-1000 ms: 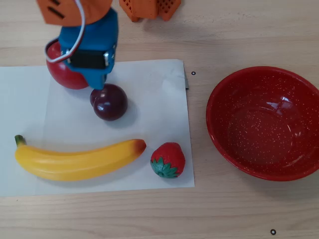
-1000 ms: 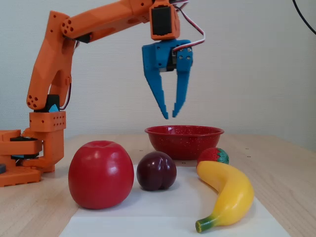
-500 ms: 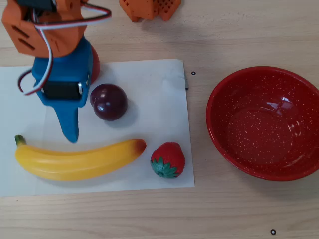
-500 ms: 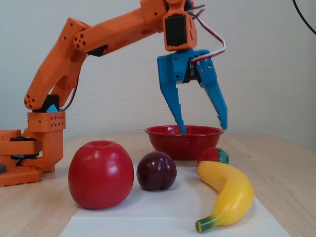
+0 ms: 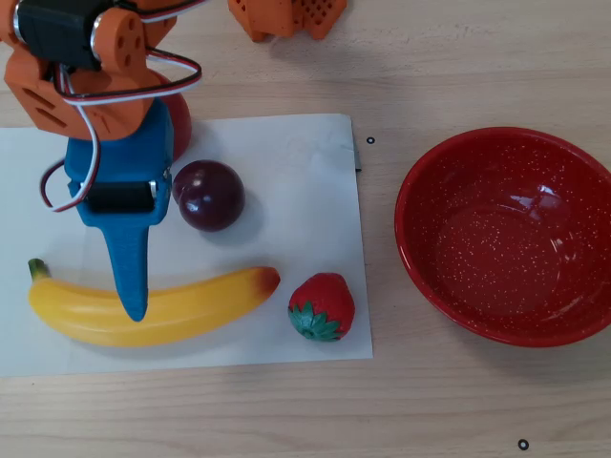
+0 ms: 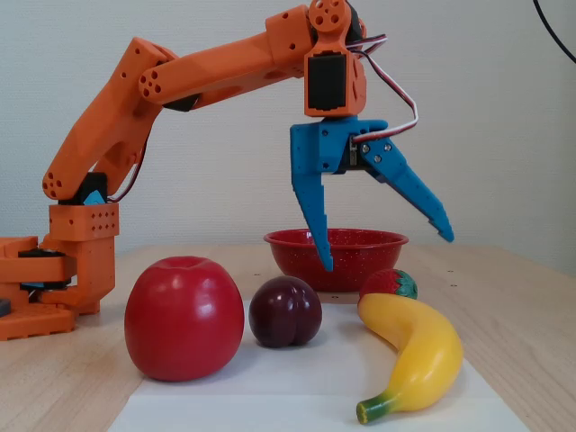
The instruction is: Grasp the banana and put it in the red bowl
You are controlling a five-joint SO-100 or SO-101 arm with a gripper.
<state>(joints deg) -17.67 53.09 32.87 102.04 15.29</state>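
Altogether four toy fruits lie before me: one long curved glossy yellow banana [image 5: 153,305], one dark purple round plum [image 5: 209,195], one small red strawberry with a green leaf cap [image 5: 322,306], and one large glossy red apple [image 6: 184,317]. Beside them stands one big round red bowl with fine white speckles [image 5: 506,235], and it holds nothing.

All four fruits rest on a single white sheet of paper [image 5: 286,181], and I take that sheet as my landmark. In the overhead view the banana lies along the sheet's lower edge, its long axis running left to right, green stem tip toward the sheet's left side and orange-tinged end toward the strawberry at the lower right corner. The plum sits near the sheet's middle, the apple at its upper left, mostly hidden under my arm. The red bowl is off the sheet, just to its right.

My blue pincer [image 6: 385,253] hangs above the banana with its jaws spread wide, gripping nothing; in the fixed view both fingertips are clear of the fruit.

Under the sheet is a pale wooden table [image 5: 458,67], and behind it the fixed view shows a plain off-white wall [image 6: 486,108].
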